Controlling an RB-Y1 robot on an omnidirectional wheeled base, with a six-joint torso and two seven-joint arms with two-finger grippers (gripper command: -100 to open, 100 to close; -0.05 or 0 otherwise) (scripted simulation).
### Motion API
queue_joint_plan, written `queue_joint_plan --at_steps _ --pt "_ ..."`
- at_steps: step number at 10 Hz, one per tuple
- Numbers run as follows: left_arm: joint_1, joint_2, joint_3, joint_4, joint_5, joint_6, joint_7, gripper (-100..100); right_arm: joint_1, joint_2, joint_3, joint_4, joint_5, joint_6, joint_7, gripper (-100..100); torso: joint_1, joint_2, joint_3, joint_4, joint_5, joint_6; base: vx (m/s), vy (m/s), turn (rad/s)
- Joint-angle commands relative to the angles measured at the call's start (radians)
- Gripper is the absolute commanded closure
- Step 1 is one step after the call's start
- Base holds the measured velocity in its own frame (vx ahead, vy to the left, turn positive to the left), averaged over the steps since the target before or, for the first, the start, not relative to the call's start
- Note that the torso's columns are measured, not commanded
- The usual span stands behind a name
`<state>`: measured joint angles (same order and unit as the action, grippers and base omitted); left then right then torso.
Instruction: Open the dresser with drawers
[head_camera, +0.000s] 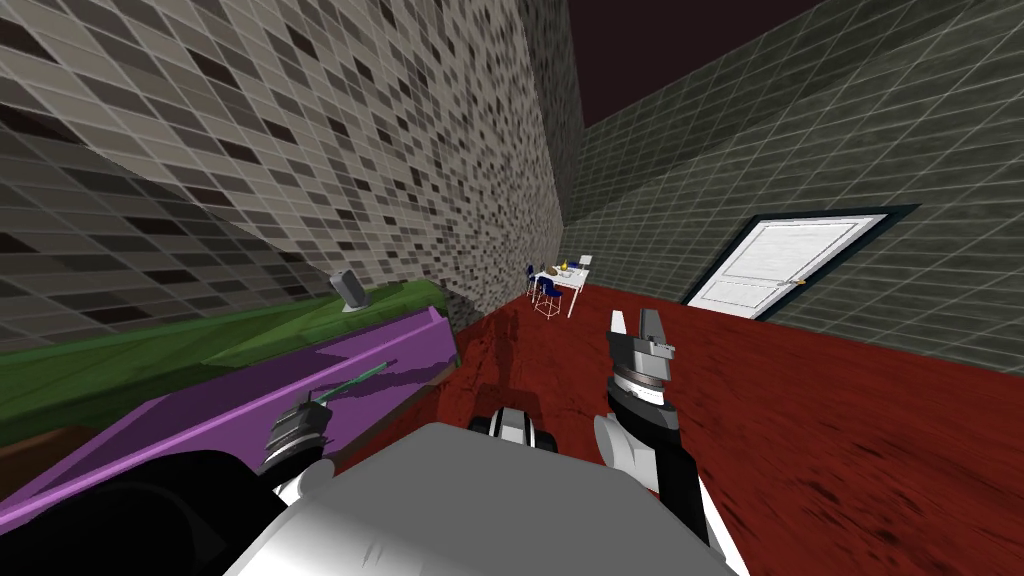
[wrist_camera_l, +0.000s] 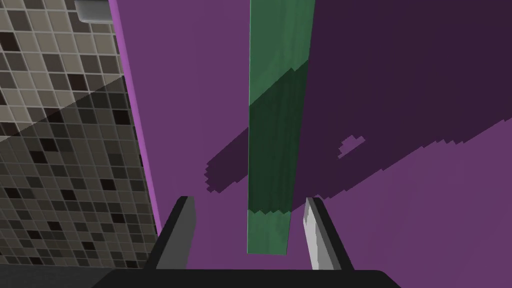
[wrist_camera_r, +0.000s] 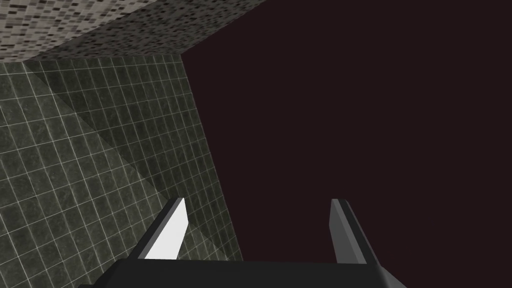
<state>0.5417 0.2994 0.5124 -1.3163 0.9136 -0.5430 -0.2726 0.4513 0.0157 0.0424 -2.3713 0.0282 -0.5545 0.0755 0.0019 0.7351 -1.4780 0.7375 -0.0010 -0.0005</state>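
The left pincer (wrist_camera_l: 248, 200) stands part-open astride one end of the green handle (wrist_camera_l: 277, 125) on the purple drawer front (head_camera: 300, 375) of the dresser (head_camera: 120, 385), holding nothing, with a gap at each finger; I judge it should reach further along the handle, close squarely, then pull straight out from the dresser. The right pincer (head_camera: 634, 318) hangs wide open and empty, well apart from the dresser above the dark red floor (head_camera: 820, 420). A small grey object (head_camera: 348, 290) stands on the dresser's green top (head_camera: 300, 312), a tiled wall (head_camera: 300, 150) rises behind it, and far beyond are a white surface (head_camera: 565, 280) with blue chairs (head_camera: 547, 290) and a white door (head_camera: 790, 262).
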Motion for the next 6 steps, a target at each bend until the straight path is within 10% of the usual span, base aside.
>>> queue_joint_plan --at_steps 1,6 --pt "0.047 0.034 0.028 -0.05 0.052 0.05 -0.004 -100 0.0 0.0 0.0 0.0 0.0 0.0 0.0 0 0.005 -0.003 -0.002 -0.001 0.0 0.001 0.055 -0.034 -0.006" --pt "0.088 0.058 0.047 -0.093 0.095 0.087 -0.008 -100 0.0 0.0 0.0 0.0 0.0 0.0 0.0 0 -0.006 0.005 0.003 0.001 -0.002 0.0 0.031 -0.016 -0.005"
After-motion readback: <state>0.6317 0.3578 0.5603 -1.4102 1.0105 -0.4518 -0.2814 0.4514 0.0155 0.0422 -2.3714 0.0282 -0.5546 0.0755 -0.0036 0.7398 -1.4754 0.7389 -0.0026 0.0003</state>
